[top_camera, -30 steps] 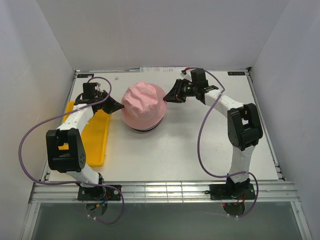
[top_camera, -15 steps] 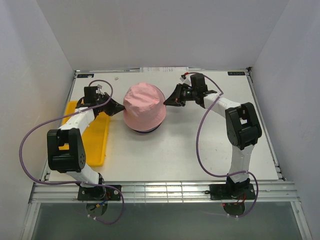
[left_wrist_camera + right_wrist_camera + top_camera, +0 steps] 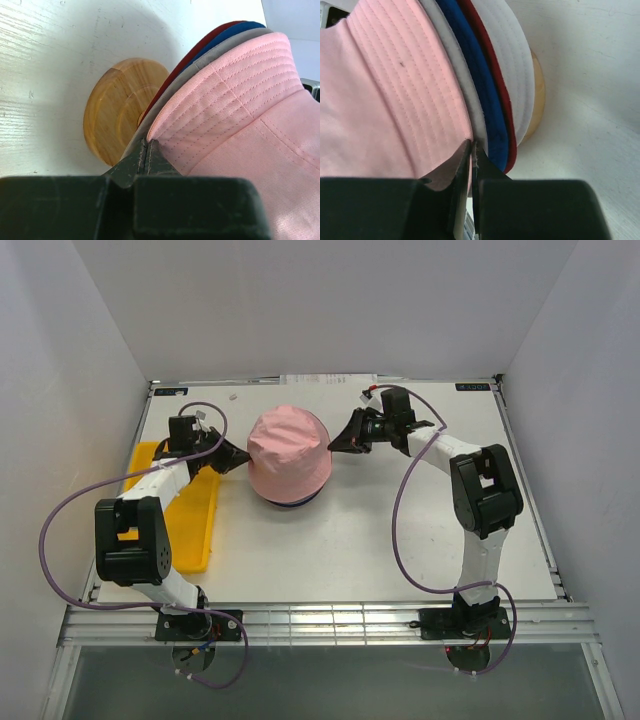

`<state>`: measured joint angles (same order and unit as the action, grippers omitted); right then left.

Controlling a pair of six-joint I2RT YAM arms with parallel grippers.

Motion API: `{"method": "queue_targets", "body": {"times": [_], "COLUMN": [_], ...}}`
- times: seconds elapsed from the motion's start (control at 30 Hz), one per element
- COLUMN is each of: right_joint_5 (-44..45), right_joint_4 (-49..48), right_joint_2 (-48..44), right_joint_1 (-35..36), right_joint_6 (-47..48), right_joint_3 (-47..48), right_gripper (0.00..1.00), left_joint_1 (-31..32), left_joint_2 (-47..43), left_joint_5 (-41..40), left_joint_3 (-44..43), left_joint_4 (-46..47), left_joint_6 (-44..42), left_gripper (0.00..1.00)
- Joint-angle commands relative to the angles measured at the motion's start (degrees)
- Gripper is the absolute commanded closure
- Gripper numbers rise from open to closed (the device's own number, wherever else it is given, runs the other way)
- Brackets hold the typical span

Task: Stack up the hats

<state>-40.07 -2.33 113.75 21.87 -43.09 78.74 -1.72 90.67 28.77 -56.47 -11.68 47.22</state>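
The light pink hat (image 3: 288, 452) sits on top of the stack on the wooden stand (image 3: 107, 120). Under its brim the wrist views show the edges of the grey hat (image 3: 220, 50), the navy hat (image 3: 477, 75) and the dark red hat (image 3: 497, 75). My left gripper (image 3: 240, 455) is shut on the pink brim's left edge; in the left wrist view the closed tips (image 3: 146, 150) meet the pink fabric (image 3: 240, 100). My right gripper (image 3: 335, 440) pinches the brim's right edge, and its tips (image 3: 472, 147) are closed on the pink hem (image 3: 380, 90).
A yellow tray (image 3: 195, 530) lies along the table's left edge, beside my left arm. A white layer (image 3: 512, 65) shows under the red hat, above the stand's wooden base (image 3: 539, 95). White walls close in the table at the back and sides.
The right gripper has moved down a little, and the left gripper slightly forward. The pink hat's brim has drawn in and now sits narrower over the stack.
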Motion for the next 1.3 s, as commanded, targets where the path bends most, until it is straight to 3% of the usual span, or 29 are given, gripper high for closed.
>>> {"method": "queue_targets", "body": {"times": [0.0, 0.43, 0.57, 0.7, 0.87, 1.27], "right_joint_5": [6.1, 7.3, 6.9, 6.9, 7.4, 4.5], "right_joint_4": [8.9, 14.7, 15.1, 15.2, 15.1, 3.1], "right_joint_2": [2.5, 2.1, 0.6, -1.6, -5.0, -15.5], "right_joint_1": [-1.7, -1.6, -1.6, -1.6, -1.7, -1.5], "right_joint_6": [4.6, 7.2, 7.1, 6.7, 5.8, -2.2], "right_joint_3": [-1.9, 3.5, 3.9, 3.8, 2.7, -8.3], "right_gripper": [0.92, 0.92, 0.88, 0.7, 0.64, 0.59], "left_joint_1": [-0.4, -0.4, -0.4, -0.4, -0.4, -1.6], "left_joint_2": [1.0, -2.7, -4.6, -6.8, -9.4, -11.7], "left_joint_5": [-5.8, -5.3, -4.3, -3.4, -2.2, -4.3], "left_joint_3": [3.6, 3.7, 1.1, -2.1, -5.8, -12.7], "left_joint_4": [-6.2, -7.9, -9.3, -11.3, -13.9, -16.8], "left_joint_6": [-3.5, -6.0, -6.5, -7.1, -7.6, -8.0], "left_gripper": [1.0, 0.99, 0.85, 0.68, 0.53, 0.51]}}
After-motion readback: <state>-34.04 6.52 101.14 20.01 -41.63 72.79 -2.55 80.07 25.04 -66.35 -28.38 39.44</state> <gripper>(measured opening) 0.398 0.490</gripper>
